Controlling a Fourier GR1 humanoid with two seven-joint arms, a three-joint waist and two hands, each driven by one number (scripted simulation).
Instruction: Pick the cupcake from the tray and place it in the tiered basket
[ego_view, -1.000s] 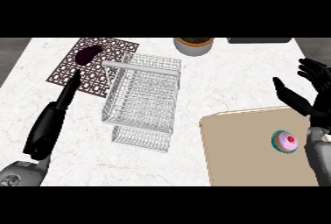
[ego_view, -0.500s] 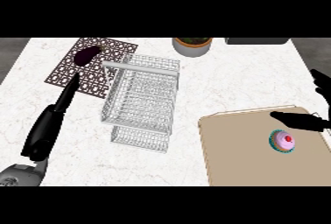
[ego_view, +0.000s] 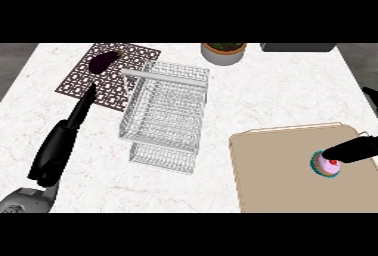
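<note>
head view, steeply down, counter (ego_view: 221, 75)

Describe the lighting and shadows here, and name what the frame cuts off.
Head view: soft, even light on the counter, no glare or hard shadows. Head view, right edge: it cuts off most of the right robot hand by the cupcake. Head view, top edge: the pot is cropped.

The left hand (ego_view: 60, 145) is stretched out at the view's left, seen edge-on, its fingers (ego_view: 85, 102) straight and pointing away from the robot, with the grey forearm (ego_view: 26, 199) in the lower left corner. The right hand (ego_view: 354, 150) is mostly past the right edge. One dark digit reaches in leftward, and another tip shows higher up, well apart from it.
</note>
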